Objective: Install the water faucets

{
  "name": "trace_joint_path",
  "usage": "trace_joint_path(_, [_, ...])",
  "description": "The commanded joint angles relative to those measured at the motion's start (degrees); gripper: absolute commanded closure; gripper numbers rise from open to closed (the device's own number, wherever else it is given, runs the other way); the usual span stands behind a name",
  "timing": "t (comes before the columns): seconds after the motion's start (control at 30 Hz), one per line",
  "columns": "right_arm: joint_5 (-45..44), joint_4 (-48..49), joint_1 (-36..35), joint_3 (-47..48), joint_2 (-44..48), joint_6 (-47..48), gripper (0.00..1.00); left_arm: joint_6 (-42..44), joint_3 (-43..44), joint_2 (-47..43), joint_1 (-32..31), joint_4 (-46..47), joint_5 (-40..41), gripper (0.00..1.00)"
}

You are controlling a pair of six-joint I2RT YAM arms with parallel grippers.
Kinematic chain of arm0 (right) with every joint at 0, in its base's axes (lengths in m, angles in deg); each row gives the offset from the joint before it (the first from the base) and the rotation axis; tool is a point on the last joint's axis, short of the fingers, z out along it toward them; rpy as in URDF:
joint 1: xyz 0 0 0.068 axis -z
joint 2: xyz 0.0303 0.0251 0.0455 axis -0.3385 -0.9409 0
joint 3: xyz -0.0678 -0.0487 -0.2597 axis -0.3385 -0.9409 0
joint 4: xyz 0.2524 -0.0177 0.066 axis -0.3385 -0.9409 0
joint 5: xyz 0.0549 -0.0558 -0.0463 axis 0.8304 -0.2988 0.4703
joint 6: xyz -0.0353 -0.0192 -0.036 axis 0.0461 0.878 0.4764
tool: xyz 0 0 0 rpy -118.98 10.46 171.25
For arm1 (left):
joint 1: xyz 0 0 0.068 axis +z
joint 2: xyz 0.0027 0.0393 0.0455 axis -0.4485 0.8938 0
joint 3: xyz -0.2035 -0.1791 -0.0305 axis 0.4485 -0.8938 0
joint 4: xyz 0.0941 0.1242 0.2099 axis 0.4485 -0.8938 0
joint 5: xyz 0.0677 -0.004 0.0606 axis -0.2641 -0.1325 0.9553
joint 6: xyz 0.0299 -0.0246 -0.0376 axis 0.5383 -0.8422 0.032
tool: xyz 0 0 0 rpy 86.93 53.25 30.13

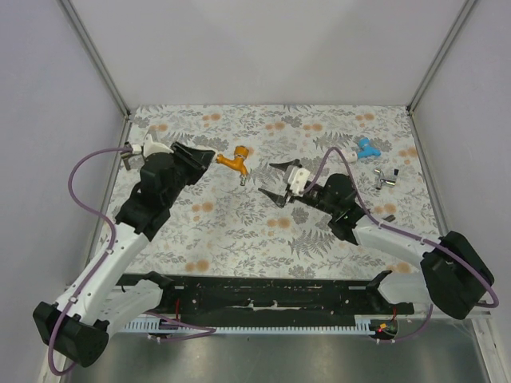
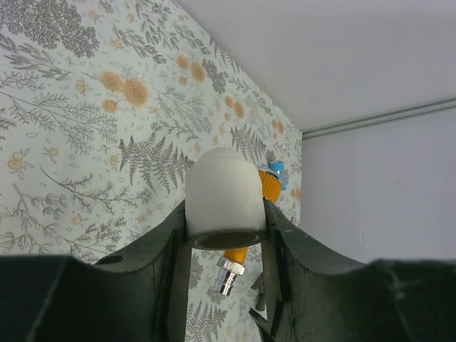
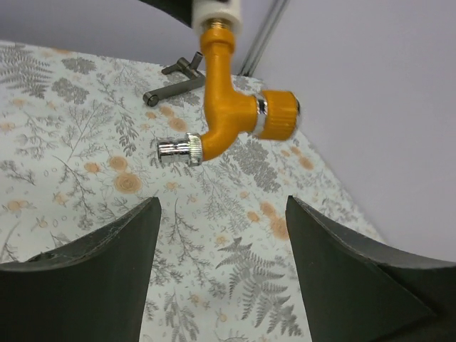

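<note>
The orange faucet (image 1: 233,161) hangs in the air above the table's far middle, joined to a white end fitting (image 2: 222,196). My left gripper (image 1: 209,159) is shut on that white fitting (image 3: 216,11). In the left wrist view the orange body (image 2: 236,254) and its chrome spout tip (image 2: 226,279) show beyond the fitting. My right gripper (image 1: 271,179) is open and empty, just right of the faucet. In the right wrist view the faucet (image 3: 228,107) hangs ahead of and above the open fingers (image 3: 135,242), apart from them. A blue faucet (image 1: 367,148) lies at the far right.
A dark metal lever handle (image 1: 385,179) lies right of the right gripper, near the blue faucet. Another lever handle (image 3: 174,78) lies on the flowered mat at the far left, beyond the left gripper. Grey walls with metal frame posts (image 1: 96,56) close in the table at the back and sides.
</note>
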Motion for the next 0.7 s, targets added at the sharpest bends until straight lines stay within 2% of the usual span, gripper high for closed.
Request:
trace_joint_path(0.0, [-0.62,1.42,-4.11,-0.30,1.36,26.31,0.22,-3.66,5.94,0.68,-0.16,-2.53,-1.64,0.98])
trace_joint_path(0.13, [-5.10,9.65,-6.67,-1.80,-1.27,32.83,0.20,-3.40,9.37,2.26,-0.16,-5.43,-4.80,0.98])
trace_joint_path(0.3, [-5.90,11.07,-8.51,-0.22,-4.52,40.03,0.19,-4.44,10.61,3.41,-0.25,-6.23,-8.14,0.98])
trace_joint_path(0.43, [-8.71,21.15,-9.57,0.22,-9.79,41.80,0.20,-4.98,11.66,4.37,-0.16,-6.14,-11.39,0.98])
trace_joint_path(0.67, [-10.47,24.53,-10.10,2.59,-12.35,40.49,0.21,-5.59,11.84,5.34,-0.25,-5.96,-14.04,0.98])
